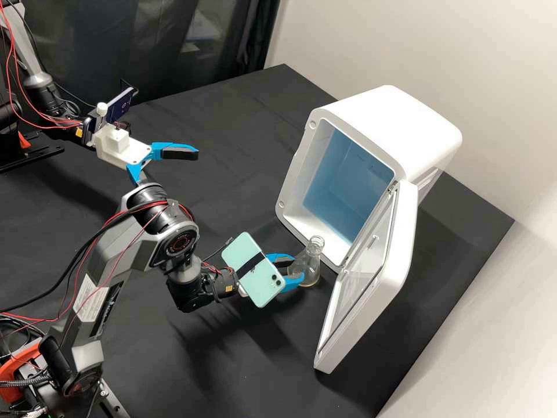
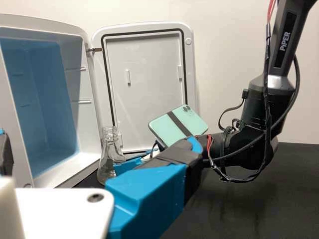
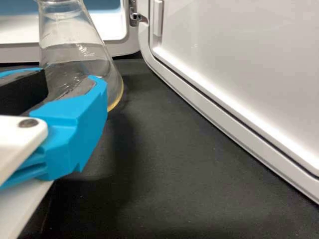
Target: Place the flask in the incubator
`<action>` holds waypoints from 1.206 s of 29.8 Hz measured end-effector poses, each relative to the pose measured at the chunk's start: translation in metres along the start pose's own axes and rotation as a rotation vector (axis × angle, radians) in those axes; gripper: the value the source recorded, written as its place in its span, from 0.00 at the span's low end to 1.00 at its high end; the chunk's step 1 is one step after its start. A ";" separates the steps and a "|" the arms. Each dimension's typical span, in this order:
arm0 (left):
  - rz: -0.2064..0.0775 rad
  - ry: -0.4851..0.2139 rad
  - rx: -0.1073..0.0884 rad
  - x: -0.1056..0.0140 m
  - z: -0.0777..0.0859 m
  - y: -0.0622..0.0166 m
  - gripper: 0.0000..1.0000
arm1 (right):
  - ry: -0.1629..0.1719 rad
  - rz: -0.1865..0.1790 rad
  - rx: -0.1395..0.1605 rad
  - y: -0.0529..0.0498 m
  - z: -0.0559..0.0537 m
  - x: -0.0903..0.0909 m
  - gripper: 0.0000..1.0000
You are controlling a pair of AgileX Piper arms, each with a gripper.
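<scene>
Right end effector (image 1: pixel 295 271) clamped on upright flask (image 1: pixel 310 258), just before open incubator (image 1: pixel 394 116); left end effector (image 1: pixel 164 164) apart, well away.

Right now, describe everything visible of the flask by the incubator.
The conical flask is clear glass, with a wide cone-shaped body, a narrow neck and a flared, unstoppered rim. It looks empty, though its base edge shows a yellowish tint. It is upright, low over the black bench, just outside the open incubator's lower lip and beside the swung-out door. The right pincer grips its lower body between blue fingers. Whether its base rests on the bench cannot be told.
</scene>
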 end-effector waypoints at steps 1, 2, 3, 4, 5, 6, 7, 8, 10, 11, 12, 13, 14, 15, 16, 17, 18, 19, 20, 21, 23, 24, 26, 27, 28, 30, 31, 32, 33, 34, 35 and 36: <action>0.000 0.000 0.000 0.000 0.000 0.0000 1.00 | 0.000 0.000 0.000 0.000 0.000 0.000 0.00; 0.000 0.000 0.000 0.000 0.000 0.0000 1.00 | 0.000 0.000 0.000 0.000 0.000 0.000 0.00; 0.000 0.000 0.000 0.000 0.000 0.0000 1.00 | 0.000 0.000 0.000 0.000 0.000 0.000 0.00; 0.000 0.000 0.000 0.000 0.000 0.0000 1.00 | 0.000 0.000 0.000 0.000 0.000 0.000 0.00; 0.000 0.000 0.000 0.000 0.000 0.0000 1.00 | 0.000 -0.001 0.000 0.000 0.000 0.000 0.00; 0.000 0.000 0.000 0.000 0.000 0.0000 1.00 | 0.002 -0.002 -0.001 -0.001 -0.001 0.000 0.00; 0.000 0.000 0.000 0.000 0.000 0.0000 1.00 | 0.002 -0.002 -0.001 -0.001 0.000 0.000 0.00; 0.000 0.000 0.000 0.000 0.000 0.0000 1.00 | 0.002 -0.002 -0.001 -0.001 0.000 0.000 0.00; 0.000 0.000 0.000 0.000 0.000 0.0000 1.00 | 0.002 -0.002 -0.001 -0.001 0.000 0.000 0.00; 0.000 0.000 0.000 0.000 0.000 0.0000 1.00 | 0.002 -0.002 -0.001 -0.001 0.000 0.000 0.00; 0.000 0.000 0.000 0.000 0.000 0.0000 1.00 | 0.002 -0.002 -0.001 -0.001 0.000 0.000 0.00; 0.000 0.000 0.000 0.000 0.000 0.0000 1.00 | 0.002 -0.002 -0.001 -0.001 0.000 0.000 0.00; 0.000 0.000 0.000 0.000 0.000 0.0000 1.00 | 0.002 -0.002 -0.001 -0.001 0.000 0.000 0.00; 0.000 0.000 0.000 0.000 0.000 0.0000 1.00 | 0.002 -0.002 -0.001 -0.001 0.000 0.000 0.00; 0.000 0.000 0.000 0.000 0.000 0.0000 1.00 | 0.002 -0.002 -0.001 -0.001 0.000 0.000 0.00; 0.000 0.000 0.000 0.000 0.000 0.0000 1.00 | 0.002 -0.002 -0.001 -0.001 0.000 0.000 0.00; 0.000 0.000 0.000 0.000 0.000 0.0000 1.00 | 0.002 -0.002 -0.001 -0.001 0.000 0.000 0.00; 0.000 0.000 0.000 0.000 0.000 0.0000 1.00 | 0.002 -0.002 -0.001 -0.001 0.000 0.000 0.00; 0.000 0.000 0.000 0.000 0.000 0.0000 1.00 | 0.002 -0.002 -0.001 -0.001 0.000 0.000 0.00; 0.000 0.000 0.000 0.000 0.000 0.0000 1.00 | 0.002 -0.002 -0.001 -0.001 0.000 0.000 0.00; 0.000 0.000 0.000 0.000 0.000 0.0000 1.00 | 0.002 -0.002 -0.001 -0.001 0.000 0.000 0.00; 0.000 0.000 0.000 0.000 0.000 0.0000 1.00 | 0.002 -0.002 0.001 -0.001 0.000 0.000 0.00; 0.000 0.000 0.000 0.000 0.000 0.0000 1.00 | 0.002 -0.002 0.010 -0.001 0.000 0.000 0.00; 0.000 0.000 0.000 0.000 0.000 0.0000 1.00 | 0.002 -0.002 0.015 -0.001 0.000 0.000 0.00; 0.000 0.000 0.000 0.000 0.000 0.0000 1.00 | 0.002 -0.002 0.020 -0.001 0.000 0.000 0.00; 0.000 0.000 0.000 0.000 0.000 0.0000 1.00 | 0.002 -0.002 0.022 -0.001 0.000 0.000 0.00; 0.000 0.000 0.000 0.000 0.000 0.0000 1.00 | 0.002 -0.002 0.024 -0.001 0.000 0.000 0.00; 0.000 0.000 0.000 0.000 0.000 0.0000 1.00 | 0.002 -0.002 0.024 -0.001 0.000 0.000 0.00; 0.000 0.000 0.000 0.000 0.000 0.0000 1.00 | 0.002 -0.002 0.024 -0.001 0.000 0.000 0.00; 0.000 0.000 0.000 0.000 0.000 0.0000 1.00 | 0.000 -0.003 0.026 -0.001 0.000 0.000 0.00; 0.000 0.000 0.000 0.000 0.000 0.0000 1.00 | 0.000 -0.003 0.026 -0.001 0.000 0.000 0.00; 0.000 0.000 0.000 0.000 0.000 0.0000 1.00 | 0.000 -0.003 0.026 -0.001 0.000 0.000 0.00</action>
